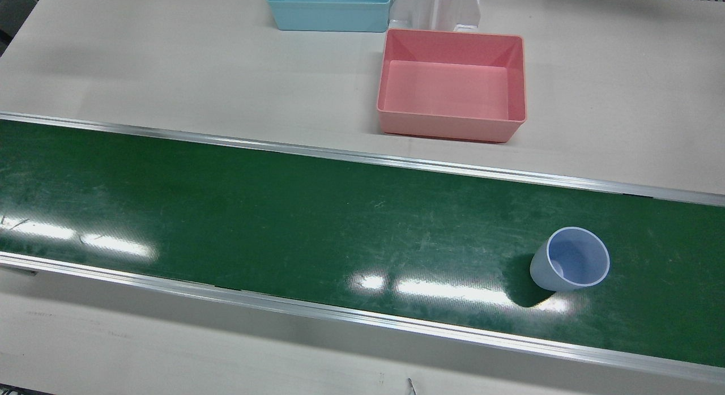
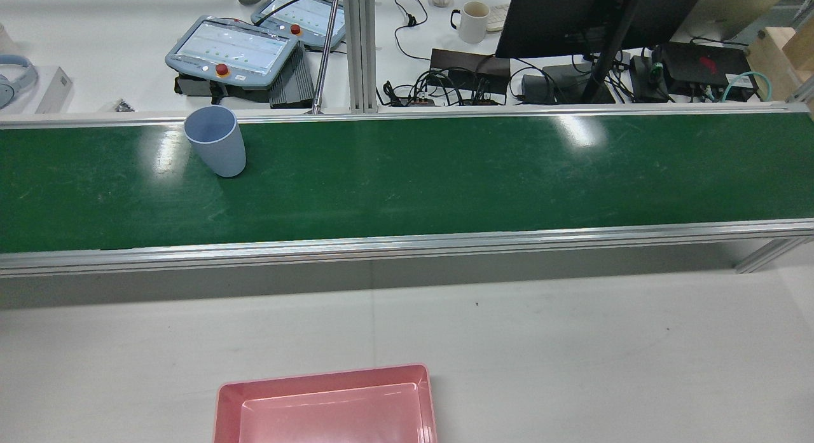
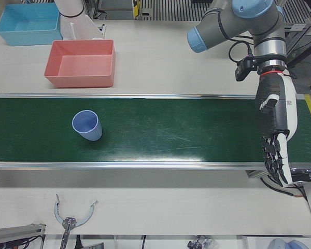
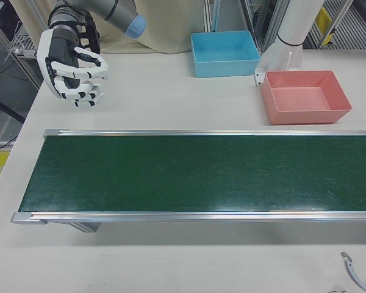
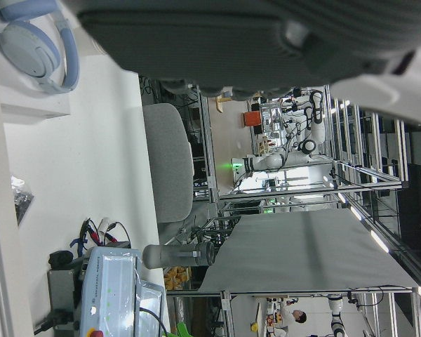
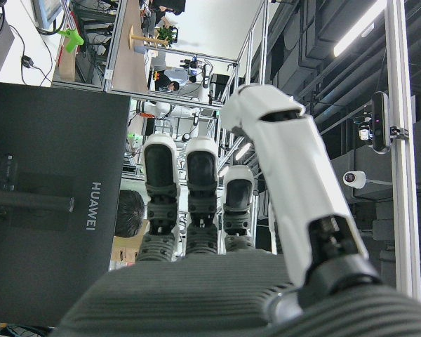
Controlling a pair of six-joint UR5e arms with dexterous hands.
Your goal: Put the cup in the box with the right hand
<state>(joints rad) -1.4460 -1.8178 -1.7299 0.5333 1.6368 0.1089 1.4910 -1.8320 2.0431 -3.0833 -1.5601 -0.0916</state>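
Note:
A pale blue cup [image 1: 569, 259] [image 2: 215, 141] [image 3: 87, 125] stands upright on the green conveyor belt [image 1: 283, 213], with nothing touching it. The pink box [image 1: 447, 126] [image 2: 318, 374] [image 3: 78, 80] [image 4: 308, 115] sits empty on the white table beside the belt. My right hand [image 4: 73, 67] [image 6: 217, 210] hangs above the table past the belt's other end, far from the cup, with its fingers loosely bent and holding nothing. My left hand [image 3: 274, 140] hangs open over the belt's end on its own side, fingers pointing down.
A light blue box [image 1: 328, 9] [image 4: 226, 46] stands next to a white pedestal [image 1: 433, 9] behind the pink box. Aluminium rails [image 1: 362, 157] edge the belt. Monitors, pendants and cables [image 2: 445, 81] crowd the desk beyond the belt.

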